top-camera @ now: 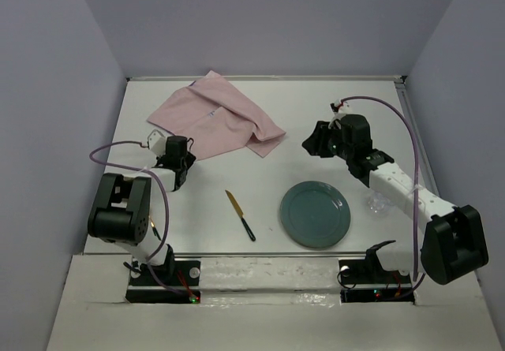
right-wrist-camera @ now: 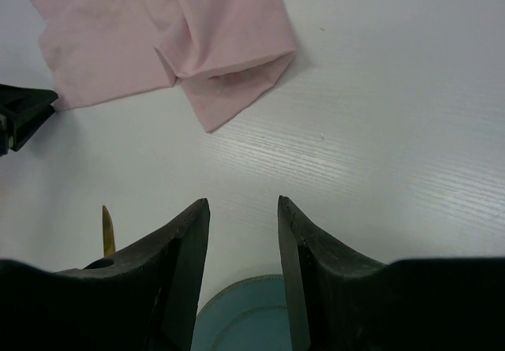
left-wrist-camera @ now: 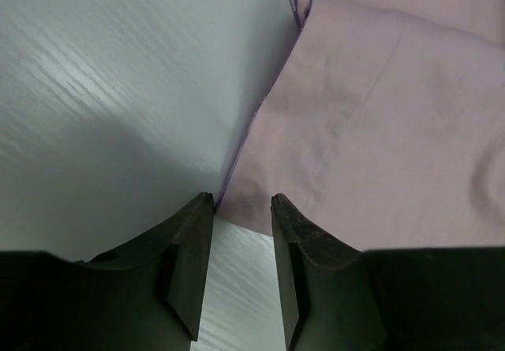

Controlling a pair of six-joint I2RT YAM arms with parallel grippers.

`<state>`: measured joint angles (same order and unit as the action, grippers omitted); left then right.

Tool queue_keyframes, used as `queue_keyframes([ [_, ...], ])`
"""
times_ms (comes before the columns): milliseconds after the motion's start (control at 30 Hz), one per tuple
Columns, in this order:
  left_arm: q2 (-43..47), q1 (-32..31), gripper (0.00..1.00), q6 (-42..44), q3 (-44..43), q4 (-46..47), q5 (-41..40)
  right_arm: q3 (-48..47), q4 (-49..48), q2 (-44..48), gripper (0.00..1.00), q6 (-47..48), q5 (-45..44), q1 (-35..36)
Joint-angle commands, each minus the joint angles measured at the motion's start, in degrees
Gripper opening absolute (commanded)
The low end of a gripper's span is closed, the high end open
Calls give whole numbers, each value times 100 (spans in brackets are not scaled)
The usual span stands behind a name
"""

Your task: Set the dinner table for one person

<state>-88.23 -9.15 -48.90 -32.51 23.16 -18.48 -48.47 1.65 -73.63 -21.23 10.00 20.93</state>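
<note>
The dinner table point(top-camera: 331, 106) is a large white tabletop. A crumpled pink cloth point(top-camera: 213, 118) lies at its back left. A teal plate point(top-camera: 316, 213) sits near the front, right of centre. A knife point(top-camera: 241, 215) with a yellowish blade and black handle lies left of the plate. My left gripper point(top-camera: 188, 155) is open at the cloth's near corner. In the left wrist view the cloth point(left-wrist-camera: 379, 130) corner lies between the tips of that gripper point(left-wrist-camera: 242, 199). My right gripper point(top-camera: 311, 142) is open and empty, above the table behind the plate point(right-wrist-camera: 245, 319).
A clear glass point(top-camera: 377, 203) stands beside the right forearm, right of the plate. The right wrist view shows the cloth point(right-wrist-camera: 166, 43), the knife tip point(right-wrist-camera: 106, 229) and the left gripper's fingers point(right-wrist-camera: 24, 114). Grey walls enclose the table on three sides.
</note>
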Motion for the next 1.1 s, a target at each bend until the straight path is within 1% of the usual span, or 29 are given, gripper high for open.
queue_keyframes([
  [0, -195, 18, 43, 188, -536, -478, -191, 13, -420, 85, 46, -100, 222, -10],
  [67, -274, 18, 38, 162, -624, -663, -226, 39, -464, 103, 46, -109, 213, -10],
  [200, -379, 18, 38, 205, -809, -891, -174, 65, -455, 173, 46, -100, 196, -10],
  [233, -501, 18, 36, 241, -870, -1022, -139, 66, -464, 190, 46, -100, 187, -10],
  [267, -564, 18, 28, 319, -975, -1076, -112, 66, -455, 208, 46, -100, 160, -10],
  [333, -643, 10, 28, 347, -1046, -1173, -103, 74, -473, 200, 46, -109, 125, -10],
  [400, -669, 9, 15, 399, -1099, -1217, -86, 83, -473, 165, 47, -127, 81, -10],
  [433, -661, 9, 9, 460, -1117, -1226, -94, 83, -490, 69, 50, -100, -15, -10],
  [467, -652, 9, 0, 478, -1117, -1226, -103, 74, -490, -11, 52, -92, -59, -10],
  [500, -617, 9, 0, 496, -1117, -1217, -138, 66, -482, -168, 56, -74, -138, -10],
  [600, -363, 9, 0, 680, -1056, -1121, -104, 4, -482, -415, 63, -13, -121, -10],
  [767, 489, 9, 0, 812, -819, -805, 212, -119, -490, -942, 65, -3, -7, -10],
  [833, 892, 1, 0, 839, -739, -726, 222, -171, -490, -1109, 65, -12, -42, 77],
  [900, 1131, 1, 0, 874, -608, -620, 248, -329, -481, -1399, 62, 5, -156, 209],
  [933, 1341, 9, 0, 856, -520, -498, 248, -408, -490, -1626, 61, -3, -217, 384],
  [967, 1413, 1, 0, 769, -484, -401, 283, -496, -473, -1750, 57, -30, -435, 481],
  [1067, 1510, 1, 0, 654, -554, -198, 380, -874, -455, -2111, 53, -187, -744, 762],
])
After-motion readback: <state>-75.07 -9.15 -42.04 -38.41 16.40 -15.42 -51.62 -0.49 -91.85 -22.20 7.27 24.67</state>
